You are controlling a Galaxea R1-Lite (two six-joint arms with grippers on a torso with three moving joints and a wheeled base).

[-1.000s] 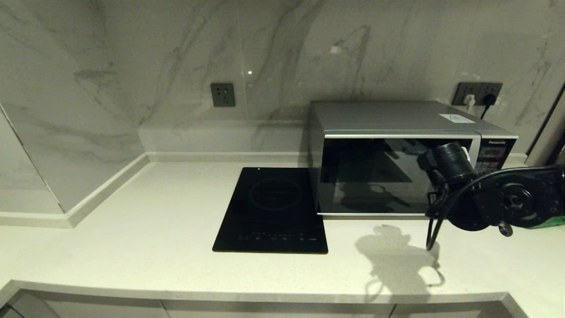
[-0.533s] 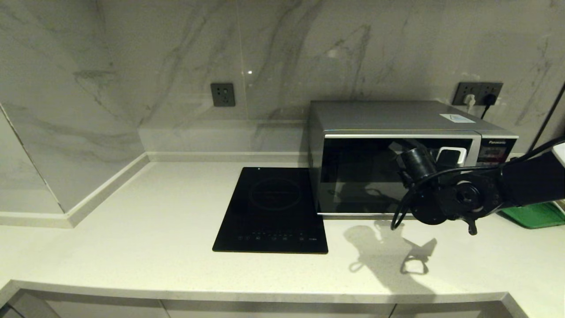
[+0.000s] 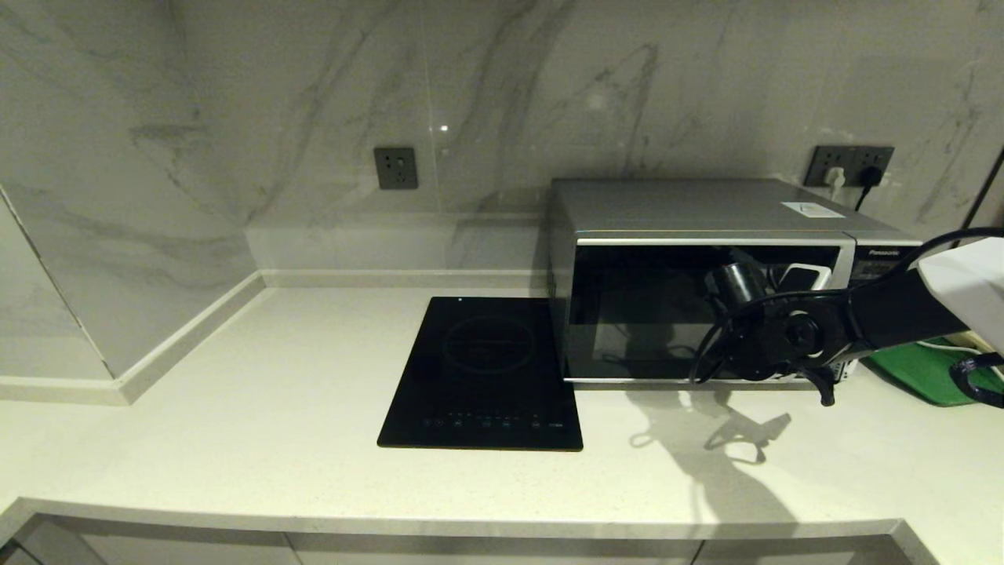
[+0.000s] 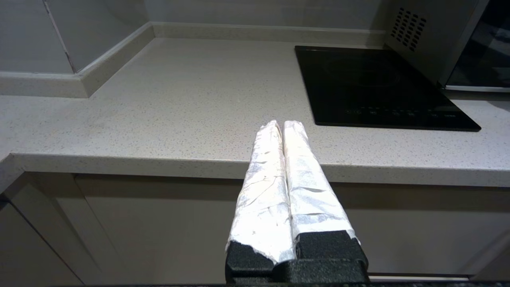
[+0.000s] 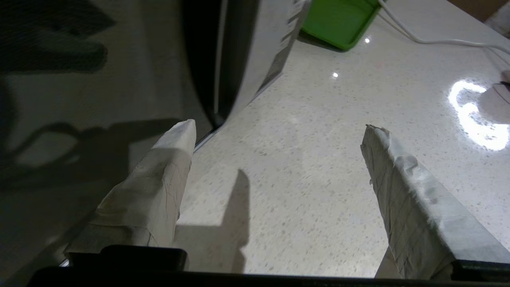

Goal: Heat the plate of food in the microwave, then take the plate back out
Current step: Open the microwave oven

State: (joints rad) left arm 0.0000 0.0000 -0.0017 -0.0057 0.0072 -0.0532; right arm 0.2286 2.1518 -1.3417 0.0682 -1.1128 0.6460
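since a moment ago the right arm has swung in closer to the microwave (image 3: pixel 698 267), right at its closed door's handle side. right gripper (image 5: pixel 279 131) is spread wide, holding nothing. no plate of food shows yet. left gripper (image 4: pixel 283 125), pressed together, waits far from the microwave.

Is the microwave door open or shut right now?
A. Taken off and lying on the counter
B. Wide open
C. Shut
C. In the head view the dark glass door of the microwave sits flat against its front, and the right gripper is spread open and empty beside the door's edge.
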